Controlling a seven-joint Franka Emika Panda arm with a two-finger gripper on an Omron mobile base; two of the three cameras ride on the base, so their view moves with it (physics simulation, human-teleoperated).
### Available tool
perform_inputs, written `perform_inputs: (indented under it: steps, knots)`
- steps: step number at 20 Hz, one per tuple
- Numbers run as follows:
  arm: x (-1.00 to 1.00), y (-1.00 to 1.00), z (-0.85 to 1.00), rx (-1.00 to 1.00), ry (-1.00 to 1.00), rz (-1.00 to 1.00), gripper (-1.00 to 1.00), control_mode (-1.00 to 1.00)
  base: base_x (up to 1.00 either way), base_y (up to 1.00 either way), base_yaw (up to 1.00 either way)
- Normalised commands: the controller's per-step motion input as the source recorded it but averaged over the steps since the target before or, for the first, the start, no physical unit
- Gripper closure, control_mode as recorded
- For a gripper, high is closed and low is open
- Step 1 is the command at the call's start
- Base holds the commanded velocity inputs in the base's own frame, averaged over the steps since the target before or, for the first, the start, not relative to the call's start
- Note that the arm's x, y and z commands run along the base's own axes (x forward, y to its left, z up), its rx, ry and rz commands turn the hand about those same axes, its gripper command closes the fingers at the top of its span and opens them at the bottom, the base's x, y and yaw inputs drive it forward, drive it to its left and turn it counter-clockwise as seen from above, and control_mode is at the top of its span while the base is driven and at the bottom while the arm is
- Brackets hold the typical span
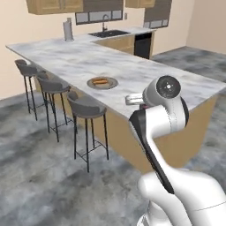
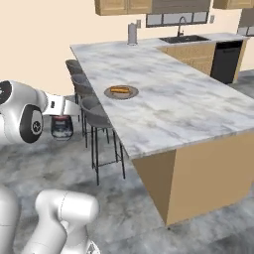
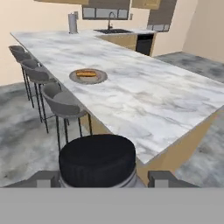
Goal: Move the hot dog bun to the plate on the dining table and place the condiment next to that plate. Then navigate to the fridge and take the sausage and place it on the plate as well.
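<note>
- Your gripper [image 2: 62, 130] is clamped on the condiment [image 3: 97, 159]; its black cap sits right above the jaws.
- Treat the bottle as rigid, light and likely slick; keep hold of the body under the cap, upright.
- Well ahead of the jaws, the hot dog bun [image 3: 86, 73] lies on the plate [image 3: 99, 79] on the dining table [image 3: 153, 92].

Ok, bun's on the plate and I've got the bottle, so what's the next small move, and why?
Probably carry the condiment forward over the dining table toward the plate. The pincer holds the bottle by its body, under the dark cap, short of the table's edge, above the floor near the stools. The hot dog bun already lies on the plate, with bare marble beside it.
</note>
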Motion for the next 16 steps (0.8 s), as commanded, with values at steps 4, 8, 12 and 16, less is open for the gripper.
perform_inputs:
  steps: [4, 8, 12, 16]
  knots:
    - [0.00, 0.00, 0.00, 0.00, 0.00, 0.00, 1.00, 1.00, 0.69, 1.00, -0.54]
    - [0.00, 0.00, 0.00, 0.00, 0.00, 0.00, 1.00, 1.00, 0.61, 1.00, -0.55]
    - [0.00, 0.00, 0.00, 0.00, 0.00, 0.00, 1.00, 1.00, 0.53, 1.00, -0.55]
    - [0.00, 0.00, 0.00, 0.00, 0.00, 0.00, 1.00, 1.00, 0.50, 1.00, -0.56]
